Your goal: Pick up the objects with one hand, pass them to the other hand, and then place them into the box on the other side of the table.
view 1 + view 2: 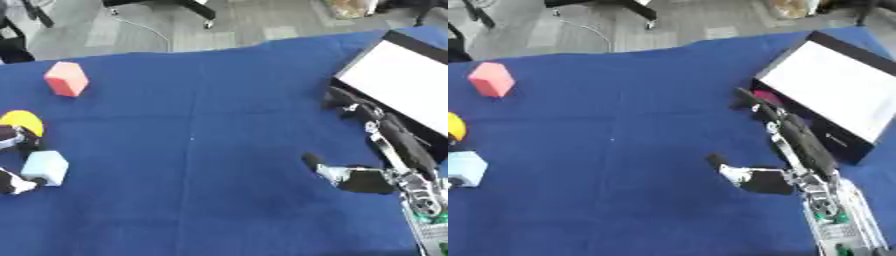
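Note:
A pink block (66,78) stands at the far left of the blue table (210,150). Nearer lie a yellow rounded object (22,121) and a light blue cube (45,167). My left hand (12,184) shows only at the left edge, its fingers spread on either side of the cube, the lower one touching the cube's corner. My right hand (798,140) lies open at the right, fingers straight toward the black box with a white inside (402,82), thumb out to the left. A small magenta thing (767,97) shows at those fingertips beside the box wall; whether they touch it I cannot tell.
The box sits askew at the table's right edge. My right forearm (837,220) with green parts enters from the lower right corner. Beyond the table's far edge are grey floor, a black chair base (188,6) and a cable.

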You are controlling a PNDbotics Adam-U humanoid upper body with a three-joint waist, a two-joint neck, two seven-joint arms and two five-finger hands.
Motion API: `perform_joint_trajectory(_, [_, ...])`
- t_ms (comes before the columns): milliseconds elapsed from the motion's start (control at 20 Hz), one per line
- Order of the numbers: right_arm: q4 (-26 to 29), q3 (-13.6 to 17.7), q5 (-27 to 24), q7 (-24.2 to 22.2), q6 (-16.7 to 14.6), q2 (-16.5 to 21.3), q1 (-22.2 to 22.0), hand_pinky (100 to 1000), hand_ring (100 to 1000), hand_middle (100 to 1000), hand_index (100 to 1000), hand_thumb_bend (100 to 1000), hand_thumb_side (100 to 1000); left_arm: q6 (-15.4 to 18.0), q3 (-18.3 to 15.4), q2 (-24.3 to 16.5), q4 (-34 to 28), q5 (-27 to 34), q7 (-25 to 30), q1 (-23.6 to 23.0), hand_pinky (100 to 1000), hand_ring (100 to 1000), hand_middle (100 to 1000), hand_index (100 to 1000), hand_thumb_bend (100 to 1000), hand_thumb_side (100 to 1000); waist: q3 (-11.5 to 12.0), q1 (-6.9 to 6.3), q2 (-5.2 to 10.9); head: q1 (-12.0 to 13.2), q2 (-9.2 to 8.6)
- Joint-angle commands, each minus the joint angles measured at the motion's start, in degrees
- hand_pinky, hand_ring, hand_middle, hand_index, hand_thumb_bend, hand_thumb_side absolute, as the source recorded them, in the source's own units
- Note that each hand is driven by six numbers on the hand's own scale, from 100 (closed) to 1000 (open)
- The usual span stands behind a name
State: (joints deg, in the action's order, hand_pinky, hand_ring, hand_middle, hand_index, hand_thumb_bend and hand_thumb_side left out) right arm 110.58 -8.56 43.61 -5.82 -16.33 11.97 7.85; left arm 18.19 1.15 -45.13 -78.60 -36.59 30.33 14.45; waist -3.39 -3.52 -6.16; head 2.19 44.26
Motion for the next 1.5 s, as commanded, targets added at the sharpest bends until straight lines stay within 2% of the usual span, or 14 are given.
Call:
perform_joint_trajectory(50, [1.76, -0.11, -0.19, -0.12, -0.08, 1.40, 1.14, 723, 871, 772, 1000, 438, 505, 0.28, -2.64, -1.28, -3.41, 2.84, -2.24, 0.44, 755, 527, 513, 562, 250, 300, 0.30, 0.75, 1.12, 0.26, -0.15])
perform_joint_trajectory(250, [3.45, -1.40, -1.11, -0.31, -0.46, 2.94, 2.54, 733, 872, 779, 1000, 451, 496, 1.18, -3.05, 1.90, -6.57, 6.55, -5.77, 1.10, 759, 518, 508, 556, 244, 328, 0.53, 1.05, 1.23, 0.39, -0.15])
perform_joint_trajectory(700, [4.01, -6.66, -2.80, 0.15, -5.03, 7.34, 9.44, 820, 917, 821, 1000, 507, 462, 2.58, 0.91, 14.04, -8.82, 14.69, -7.58, 5.67, 770, 510, 501, 547, 215, 366, 0.83, 2.08, 1.25, 1.03, -0.15])
perform_joint_trajectory(800, [4.01, -7.01, -3.01, 0.18, -5.51, 7.97, 10.08, 820, 917, 821, 1000, 507, 462, 1.04, 0.80, 16.61, -8.58, 21.20, -4.87, 6.46, 770, 510, 501, 547, 215, 366, 1.11, 2.00, 1.28, 0.77, -0.15])
perform_joint_trajectory(850, [4.01, -7.51, -3.11, 0.21, -6.04, 8.34, 11.12, 904, 974, 880, 1000, 533, 441, 0.32, 1.04, 18.89, -8.73, 24.18, -3.29, 7.18, 774, 508, 499, 543, 217, 375, 1.20, 2.17, 1.27, 0.88, -0.15])
perform_joint_trajectory(900, [4.01, -8.11, -3.25, 0.32, -6.62, 8.77, 12.37, 919, 984, 888, 998, 540, 432, -0.38, 1.67, 21.63, -8.66, 26.70, -1.65, 8.09, 774, 508, 499, 544, 219, 380, 1.31, 2.29, 1.20, 0.99, -0.15])
perform_joint_trajectory(1050, [4.01, -9.14, -3.40, 0.46, -7.63, 9.45, 14.74, 936, 987, 896, 996, 549, 419, -1.79, 3.34, 25.81, -8.56, 31.37, 2.32, 9.97, 775, 509, 499, 543, 221, 384, 1.47, 2.55, 0.98, 1.02, -0.15])
perform_joint_trajectory(1200, [4.01, -9.66, -3.12, 0.02, -8.14, 9.62, 15.99, 940, 981, 887, 993, 543, 395, -2.73, 4.86, 27.65, -8.56, 34.97, 4.70, 11.25, 776, 509, 499, 543, 222, 385, 1.53, 2.73, 0.78, 1.13, -0.15])
perform_joint_trajectory(1500, [4.01, -10.30, -2.74, -1.67, -8.43, 8.86, 17.41, 918, 935, 864, 987, 512, 372, -4.04, 8.18, 28.73, -9.46, 41.18, 8.69, 12.86, 778, 513, 504, 548, 226, 390, 1.50, 2.93, 0.55, 1.02, -0.15])
